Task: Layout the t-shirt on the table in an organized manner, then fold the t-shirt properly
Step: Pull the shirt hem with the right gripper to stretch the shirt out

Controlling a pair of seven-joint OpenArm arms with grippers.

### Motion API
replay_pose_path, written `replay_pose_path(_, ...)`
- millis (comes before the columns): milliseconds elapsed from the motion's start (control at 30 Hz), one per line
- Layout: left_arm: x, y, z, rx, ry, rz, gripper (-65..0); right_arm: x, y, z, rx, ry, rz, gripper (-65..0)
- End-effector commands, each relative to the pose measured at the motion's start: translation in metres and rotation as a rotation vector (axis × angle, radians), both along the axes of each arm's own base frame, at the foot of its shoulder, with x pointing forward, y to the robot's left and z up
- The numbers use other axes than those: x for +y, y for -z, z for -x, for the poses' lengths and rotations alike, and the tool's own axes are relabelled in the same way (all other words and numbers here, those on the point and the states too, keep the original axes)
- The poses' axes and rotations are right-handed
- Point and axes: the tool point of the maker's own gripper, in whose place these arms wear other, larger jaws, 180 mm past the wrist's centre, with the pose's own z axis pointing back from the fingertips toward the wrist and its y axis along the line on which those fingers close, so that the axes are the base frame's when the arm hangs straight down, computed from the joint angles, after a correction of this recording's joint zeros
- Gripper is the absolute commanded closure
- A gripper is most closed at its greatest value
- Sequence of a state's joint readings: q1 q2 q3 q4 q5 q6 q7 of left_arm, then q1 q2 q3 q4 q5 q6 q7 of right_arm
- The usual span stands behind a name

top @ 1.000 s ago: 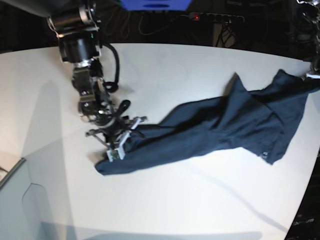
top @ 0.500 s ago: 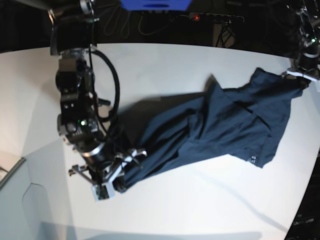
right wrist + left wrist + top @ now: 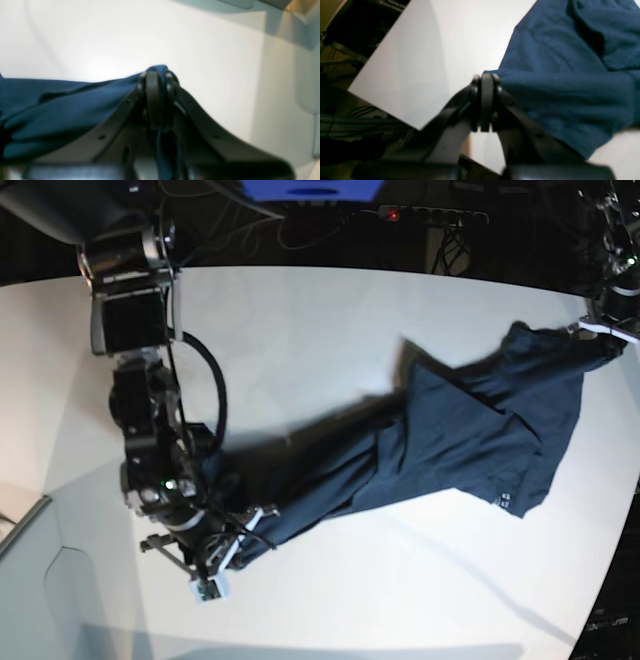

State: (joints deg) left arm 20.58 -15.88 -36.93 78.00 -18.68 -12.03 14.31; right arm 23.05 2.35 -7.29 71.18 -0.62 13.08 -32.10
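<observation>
The dark navy t-shirt (image 3: 450,435) is stretched diagonally above the white table (image 3: 330,320), held at both ends. A small white label mark (image 3: 503,502) shows near its lower right edge. My right gripper (image 3: 235,555), at the lower left of the base view, is shut on one end of the shirt (image 3: 75,105). My left gripper (image 3: 600,332), at the far right edge, is shut on the other end (image 3: 557,95). In both wrist views the jaws are closed on blue fabric.
The table's curved edge (image 3: 610,580) runs down the right side. A grey-white panel (image 3: 40,580) sits at the lower left corner. Dark cables and a power strip (image 3: 430,215) lie behind the table's far edge.
My right gripper has lifted its end of the shirt higher above the left of the table. The left gripper has kept its end low, and the shirt now hangs taut.
</observation>
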Motion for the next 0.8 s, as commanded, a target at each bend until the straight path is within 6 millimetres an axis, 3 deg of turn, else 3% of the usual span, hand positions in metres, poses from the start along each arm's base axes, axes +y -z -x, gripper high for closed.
replay_pose_path(0,0.008,-0.015,-0.007,-0.042,0.002,-0.034,-0.1,0.000,-0.014,-0.014,-0.036,0.001,-0.007,0.0)
replay_pose_path(67,0.008,-0.015,-0.007,-0.042,0.002,-0.034,-0.1,-0.004,0.000,-0.019,0.010,0.008,-0.001,0.0)
replay_pose_path(133,0.008,-0.016,-0.007,-0.043,0.002,-0.034,-0.1,-0.007,0.008,-0.024,0.045,0.018,0.001,-4.1)
replay_pose_path(400,0.008,-0.020,-0.015,-0.063,0.002,-0.034,-0.1,-0.018,0.011,-0.027,0.056,0.034,0.014,-31.0)
replay_pose_path(500,0.008,-0.020,-0.015,-0.063,0.003,-0.034,-0.1,-0.034,0.016,-0.006,0.037,0.053,0.026,-36.8)
replay_pose_path(633,0.006,-0.023,-0.025,-0.082,0.006,-0.031,-0.1,-0.043,0.017,0.021,0.015,0.085,0.007,-37.3)
replay_pose_path(767,0.007,-0.023,-0.026,-0.085,0.004,-0.029,-0.1,-0.045,0.051,0.055,0.091,0.086,0.015,-37.4)
